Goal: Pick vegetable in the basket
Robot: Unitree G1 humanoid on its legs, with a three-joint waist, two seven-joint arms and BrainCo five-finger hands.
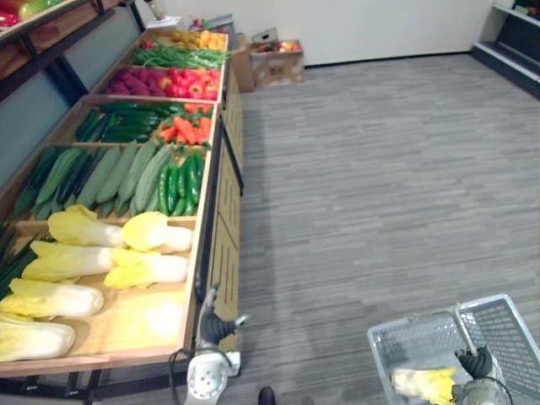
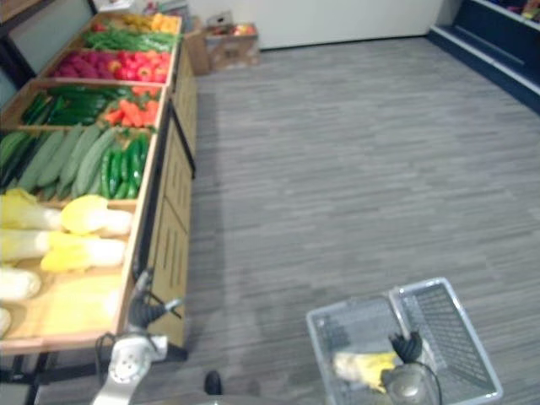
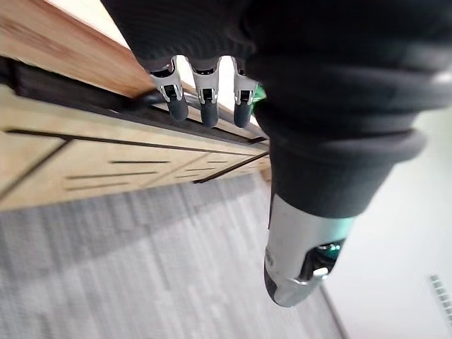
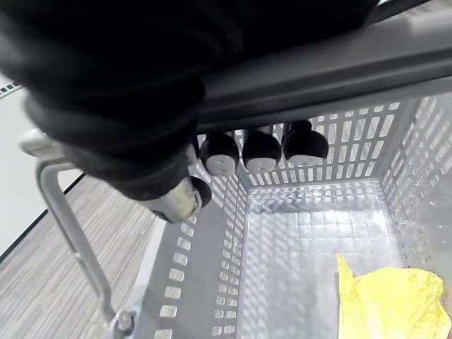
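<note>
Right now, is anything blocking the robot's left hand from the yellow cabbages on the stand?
Nothing visible. The left hand hangs at the stand's front edge; bare wood lies between it and the cabbages.

Your left hand (image 1: 216, 326) points forward, low on your left, its fingers (image 3: 203, 106) loosely straight with the thumb held apart, and it grips nothing. Your right hand (image 1: 477, 363) is low on your right, its fingers (image 4: 260, 151) curled round the handle (image 4: 332, 70) just under its palm.
</note>
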